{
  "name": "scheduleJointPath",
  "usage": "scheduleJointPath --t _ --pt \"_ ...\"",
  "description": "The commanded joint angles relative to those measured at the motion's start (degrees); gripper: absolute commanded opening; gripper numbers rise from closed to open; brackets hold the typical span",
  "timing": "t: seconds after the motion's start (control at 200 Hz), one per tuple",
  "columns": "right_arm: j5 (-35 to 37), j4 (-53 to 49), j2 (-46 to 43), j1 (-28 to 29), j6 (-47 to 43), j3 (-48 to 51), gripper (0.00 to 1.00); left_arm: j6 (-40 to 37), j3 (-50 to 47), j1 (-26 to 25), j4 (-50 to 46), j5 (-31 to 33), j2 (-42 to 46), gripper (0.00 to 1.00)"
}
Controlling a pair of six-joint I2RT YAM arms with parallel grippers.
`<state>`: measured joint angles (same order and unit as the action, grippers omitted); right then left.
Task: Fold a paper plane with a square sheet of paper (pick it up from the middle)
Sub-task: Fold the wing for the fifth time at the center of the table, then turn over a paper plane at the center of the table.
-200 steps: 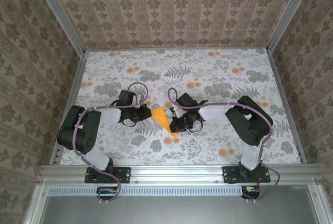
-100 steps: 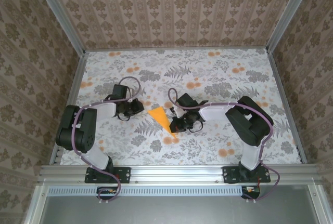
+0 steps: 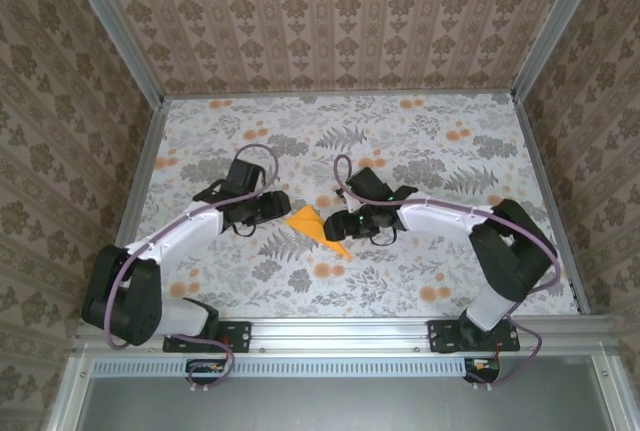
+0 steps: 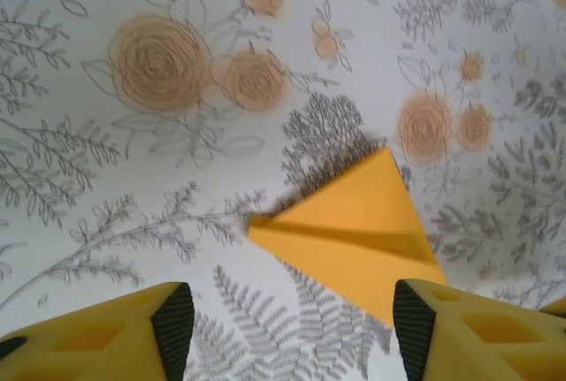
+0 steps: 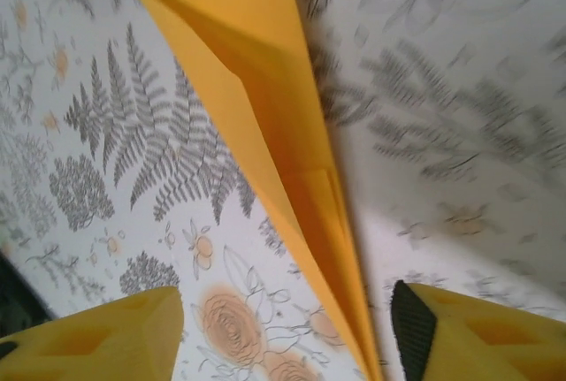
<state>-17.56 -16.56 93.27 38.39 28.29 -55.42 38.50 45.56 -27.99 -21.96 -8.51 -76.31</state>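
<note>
At the near edge, both arm bases are bolted to the aluminium rail [image 3: 340,331], and the arms reach inward over the flower-printed table [image 3: 430,141]. Mid-table, the paper plane [image 3: 316,227] lies on the cloth. It is a slim orange-yellow dart with a lengthwise crease, its point toward the near right and its broad end toward the left arm.

The left gripper [image 3: 281,204] hangs just beside that broad end, jaws spread wide and holding nothing. In its wrist view the plane [image 4: 354,231] rests ahead, one corner hidden behind a yellow finger [image 4: 469,332].

The right gripper [image 3: 337,223] sits close against the plane's far side, also released. In its own view the dart [image 5: 265,133] runs down between the parted fingers [image 5: 106,337].

Beyond, patterned walls [image 3: 330,21] close in the table.
</note>
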Motion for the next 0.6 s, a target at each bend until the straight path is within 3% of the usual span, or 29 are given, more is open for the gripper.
scheduleJointPath --t 0.0,0.125,0.315,0.595 --pt "10.01 -4.34 -3.51 -2.5 -3.4 -0.5 0.7 4.32 2.29 -3.89 -9.28 8.07 0.69 0.72" --pt "12.8 -1.57 -6.45 -5.75 -1.75 2.58 0.75 11.14 2.89 -9.31 -8.43 8.42 -1.14 0.79" --pt "14.97 2.6 -8.81 -8.57 0.74 7.33 0.77 19.75 9.5 -16.49 -8.06 10.47 -8.88 0.8" --pt "15.51 4.06 -9.16 -9.99 2.08 9.78 0.77 21.53 23.33 -19.65 -18.01 13.73 -23.53 0.7"
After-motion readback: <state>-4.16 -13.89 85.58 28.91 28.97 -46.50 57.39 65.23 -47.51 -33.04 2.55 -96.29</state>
